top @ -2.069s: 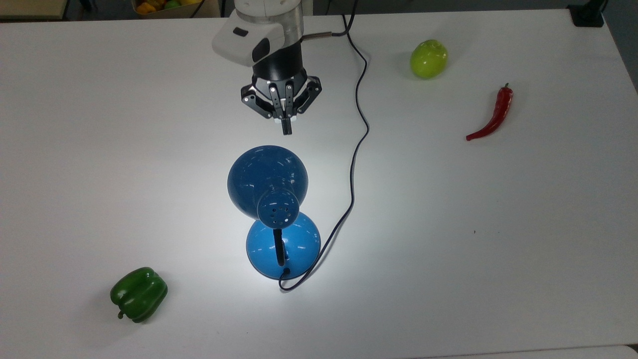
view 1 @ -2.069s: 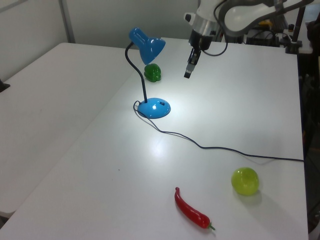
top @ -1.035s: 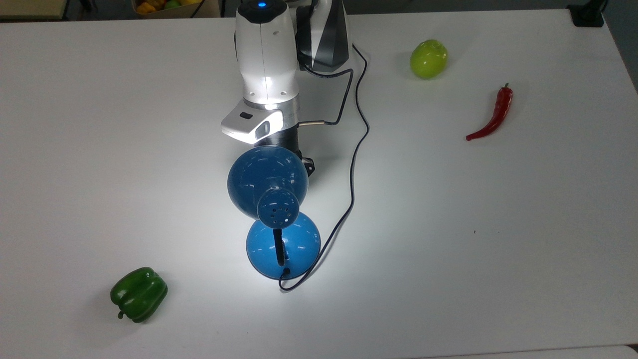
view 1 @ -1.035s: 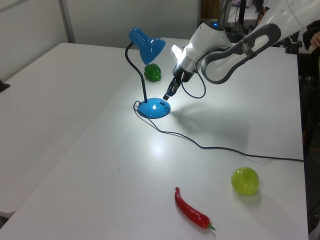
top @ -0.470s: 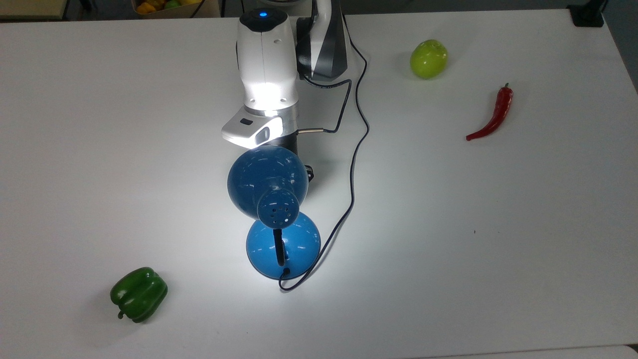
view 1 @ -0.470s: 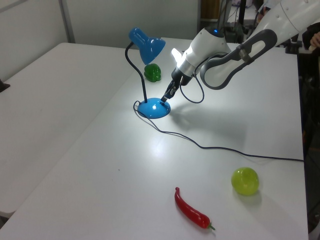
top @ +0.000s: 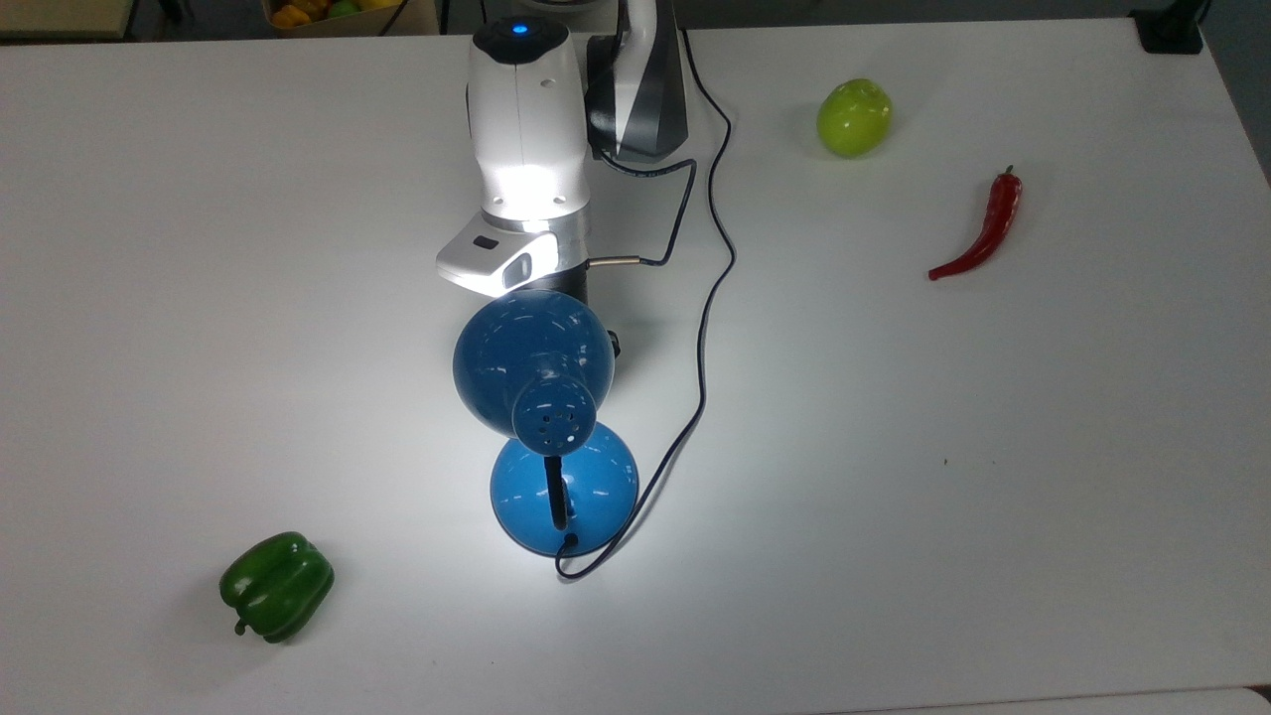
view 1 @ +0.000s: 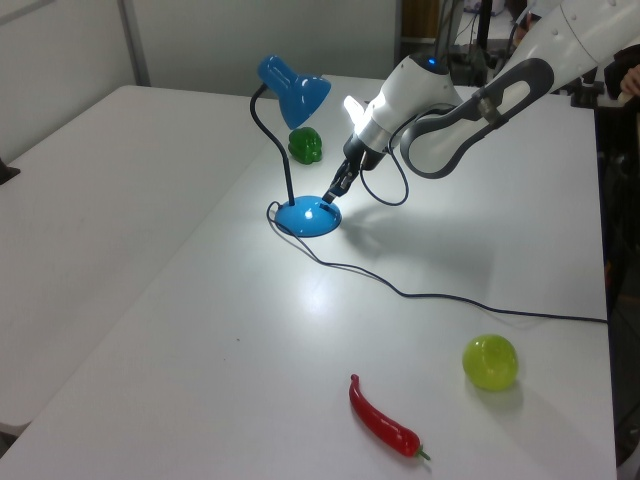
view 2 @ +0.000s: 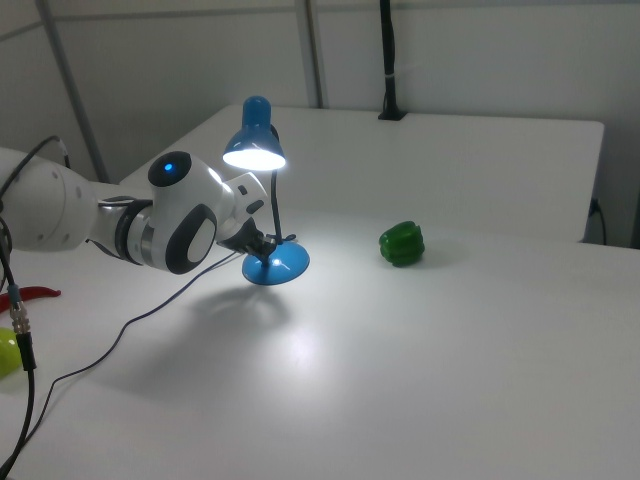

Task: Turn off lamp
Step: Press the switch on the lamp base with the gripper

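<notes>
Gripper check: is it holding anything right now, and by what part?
Nothing is held. The gripper has its fingertips together, down at the lamp base, which is lit.

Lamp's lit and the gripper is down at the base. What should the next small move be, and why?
Probably a short press straight down. The lamp is lit, with a bright patch on the table, and in the left view the gripper sits at the top of the lamp's base, about where a small dark switch appears.
</notes>
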Robot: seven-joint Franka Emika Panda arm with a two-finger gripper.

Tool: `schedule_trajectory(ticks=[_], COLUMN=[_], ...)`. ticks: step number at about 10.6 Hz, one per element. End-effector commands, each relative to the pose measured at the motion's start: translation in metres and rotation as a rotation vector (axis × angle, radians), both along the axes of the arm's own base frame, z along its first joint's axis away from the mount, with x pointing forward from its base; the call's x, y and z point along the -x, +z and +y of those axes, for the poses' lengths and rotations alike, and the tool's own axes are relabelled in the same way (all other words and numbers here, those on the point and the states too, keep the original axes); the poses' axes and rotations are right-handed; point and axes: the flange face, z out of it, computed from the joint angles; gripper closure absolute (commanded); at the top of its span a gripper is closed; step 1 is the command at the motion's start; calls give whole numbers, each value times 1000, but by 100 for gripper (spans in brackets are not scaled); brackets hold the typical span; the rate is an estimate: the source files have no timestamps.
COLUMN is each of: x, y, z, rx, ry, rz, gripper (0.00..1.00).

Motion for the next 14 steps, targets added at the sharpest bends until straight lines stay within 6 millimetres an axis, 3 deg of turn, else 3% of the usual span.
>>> schedule_trajectory(ticks=[1,14], x=[-2,2], y=[-12,-23], z=[-6,-7], rx=[23,43], ry=[13,40], rz=[-3,23], gripper=[100,100])
